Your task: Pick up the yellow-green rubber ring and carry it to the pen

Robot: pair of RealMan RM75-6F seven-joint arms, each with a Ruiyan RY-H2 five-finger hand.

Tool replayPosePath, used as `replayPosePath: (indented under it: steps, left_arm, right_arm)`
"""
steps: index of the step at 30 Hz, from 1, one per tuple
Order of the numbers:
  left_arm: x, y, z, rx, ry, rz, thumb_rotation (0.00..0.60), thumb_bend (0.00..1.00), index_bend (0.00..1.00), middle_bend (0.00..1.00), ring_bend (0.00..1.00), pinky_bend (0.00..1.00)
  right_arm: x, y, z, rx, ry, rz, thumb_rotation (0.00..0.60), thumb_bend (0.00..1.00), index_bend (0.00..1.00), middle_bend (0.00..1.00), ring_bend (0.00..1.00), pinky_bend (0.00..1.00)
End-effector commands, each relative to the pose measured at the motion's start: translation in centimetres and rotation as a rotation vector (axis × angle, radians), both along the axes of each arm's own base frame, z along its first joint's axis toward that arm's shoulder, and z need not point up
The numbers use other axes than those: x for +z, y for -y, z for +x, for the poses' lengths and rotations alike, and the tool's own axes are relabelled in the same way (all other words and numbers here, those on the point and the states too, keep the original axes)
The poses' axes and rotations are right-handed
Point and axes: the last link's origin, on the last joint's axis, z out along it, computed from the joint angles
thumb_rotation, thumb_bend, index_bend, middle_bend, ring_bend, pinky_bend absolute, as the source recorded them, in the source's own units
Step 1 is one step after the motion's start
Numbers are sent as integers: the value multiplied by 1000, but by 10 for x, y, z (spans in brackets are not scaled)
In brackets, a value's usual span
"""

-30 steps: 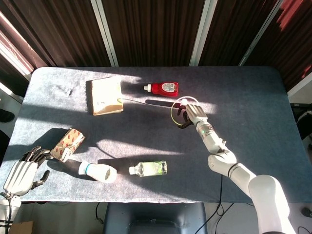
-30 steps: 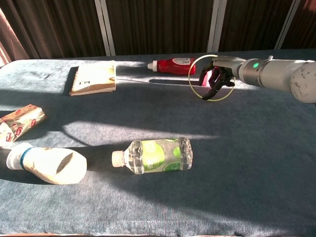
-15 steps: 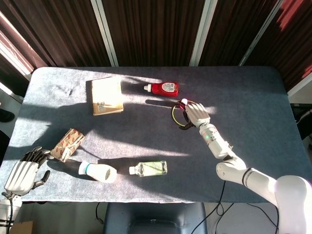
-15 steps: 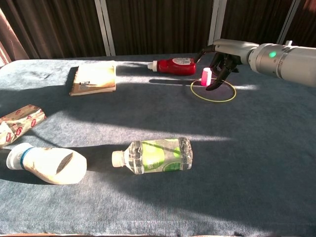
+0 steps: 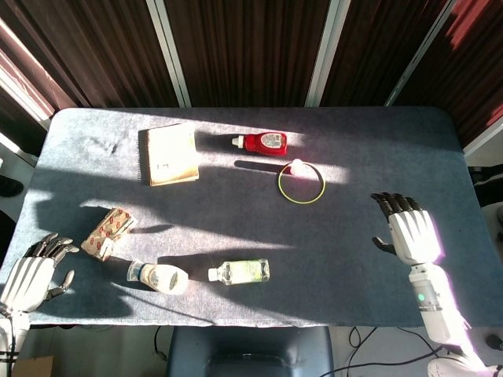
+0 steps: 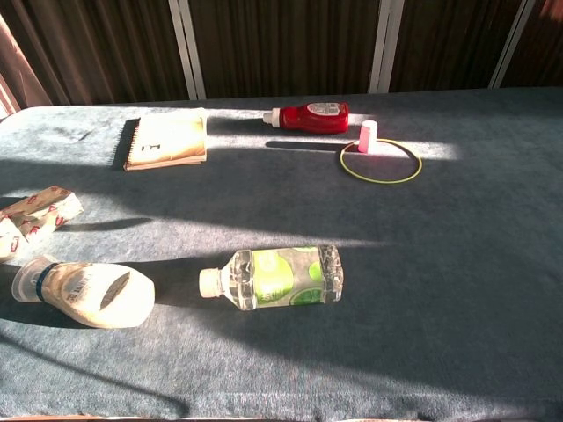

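The yellow-green rubber ring [image 5: 301,203] [image 6: 380,182] lies flat on the grey cloth in a patch of sun, behind the table's middle. A small pink upright cylinder [image 5: 297,166] [image 6: 367,136] stands just inside its far-left rim; I cannot tell whether this is the pen. My right hand [image 5: 409,236] hovers palm-out near the table's right front, well away from the ring, fingers spread and holding nothing. My left hand [image 5: 31,279] sits off the front left corner, also holding nothing. Neither hand shows in the chest view.
A red ketchup bottle [image 5: 266,143] [image 6: 312,115] lies just behind the ring. A notebook [image 5: 171,153] [image 6: 167,138] lies at the back left. Near the front left lie a red-and-white packet [image 5: 108,233], a white bottle [image 5: 157,276] and a clear water bottle [image 5: 242,272] [image 6: 273,277].
My right hand let go of the ring and pulled back to the right front of the table. The ring went from lifted to lying flat around the pink cylinder.
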Motion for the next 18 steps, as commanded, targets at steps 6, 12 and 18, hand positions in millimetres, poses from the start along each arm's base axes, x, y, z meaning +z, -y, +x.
replayPosePath:
  steps: [6, 12, 18]
  left_arm:
    - [-3, 1, 2, -18, -10, -6, 600, 409, 321, 217, 105, 225]
    - [-3, 0, 2, -18, -14, -9, 600, 409, 316, 216, 105, 228]
    - [-3, 1, 2, -21, -21, 3, 600, 408, 313, 215, 105, 228]
  right_arm:
    - [36, -49, -63, -155, -11, -177, 600, 116, 24, 0, 0, 139]
    - [29, -55, -76, -161, -35, -195, 600, 116, 13, 0, 0, 138]
    - [23, -54, -80, -162, -13, -165, 600, 116, 14, 0, 0, 138]
